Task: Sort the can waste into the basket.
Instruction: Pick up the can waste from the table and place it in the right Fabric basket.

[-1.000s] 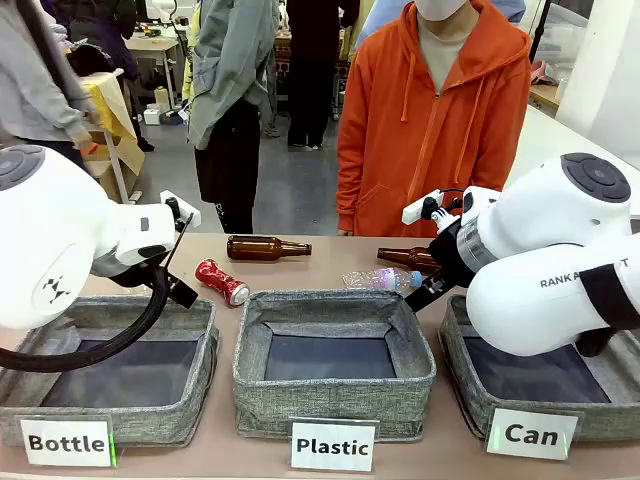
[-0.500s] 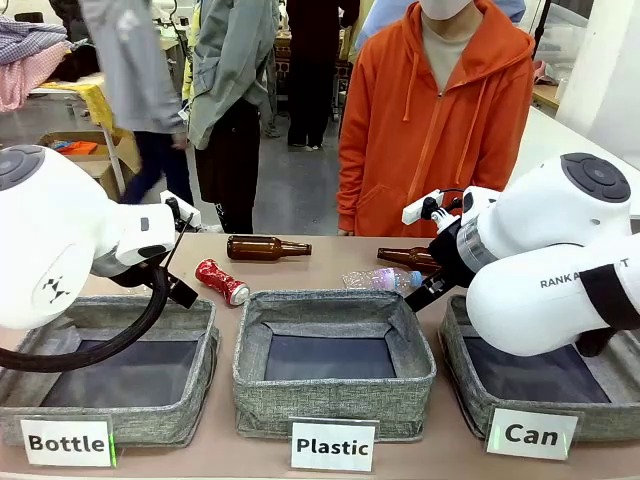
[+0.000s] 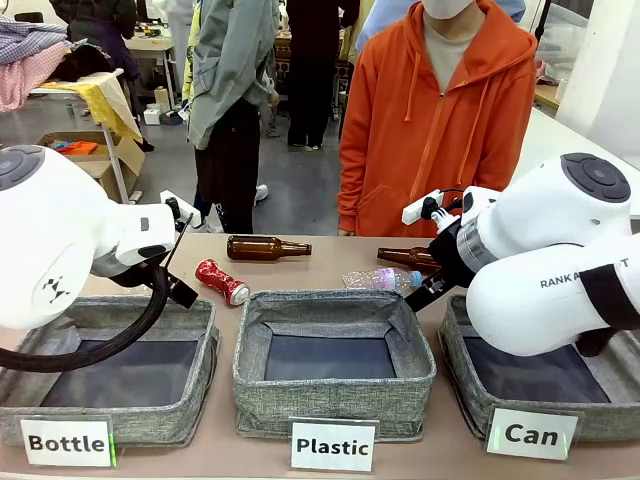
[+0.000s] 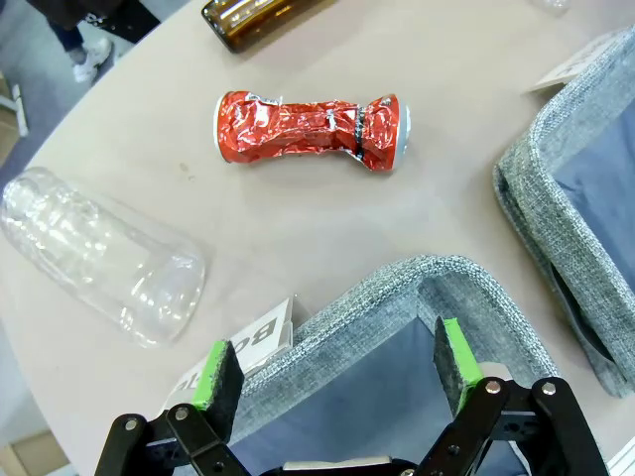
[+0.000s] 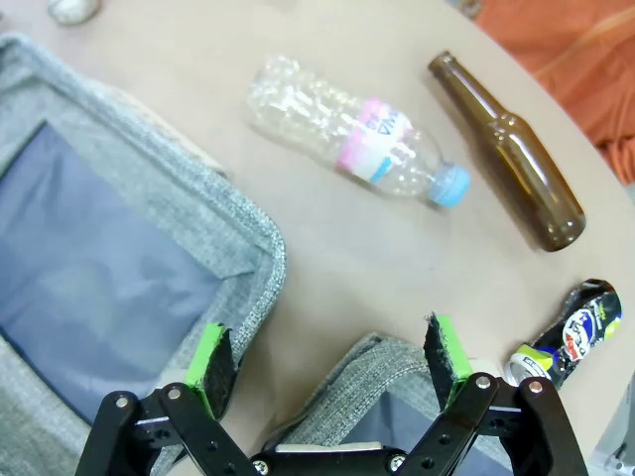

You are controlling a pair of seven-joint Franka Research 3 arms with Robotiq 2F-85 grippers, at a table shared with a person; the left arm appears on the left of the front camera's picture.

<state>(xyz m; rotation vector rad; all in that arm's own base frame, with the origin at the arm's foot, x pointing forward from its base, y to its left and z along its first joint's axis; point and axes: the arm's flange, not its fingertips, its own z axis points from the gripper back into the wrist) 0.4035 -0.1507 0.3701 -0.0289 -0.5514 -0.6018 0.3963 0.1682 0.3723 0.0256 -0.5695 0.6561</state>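
the tan round-edged table (image 3: 330, 262) carries everything. the square grey woven-fabric basket signed "can" (image 3: 462, 365) sits at the robot's right front with its mouth open upward and nothing in it, so a can need only be dropped in. a like bin signed "plastic" (image 3: 330, 400) stands just beside the can basket, and one signed "bottle" (image 3: 160, 420) stands beyond that, farthest from it.

a person in an orange hoodie (image 3: 430, 130) stands across the table from the can basket, hands not on the waste.

the right gripper (image 5: 327, 355) hangs above the can basket's far corner, jaws spread wide and empty. the left gripper (image 4: 337, 357), equally wide and empty, hovers over the bin farthest from the can basket. both look ready to pick, with no grasp begun.

two brown glass bottles (image 3: 265, 247) (image 3: 405, 257) and a clear plastic bottle with a pink label (image 3: 380, 278) lie behind the bins, away from the can basket's mouth.

the crushed red can with silver ends (image 4: 310, 131) lies on its side well apart from the can basket, probably the left arm's job. the crushed black-blue pepsi can (image 5: 575, 327) lies on the table near the can basket's far side, which probably suits the right arm.
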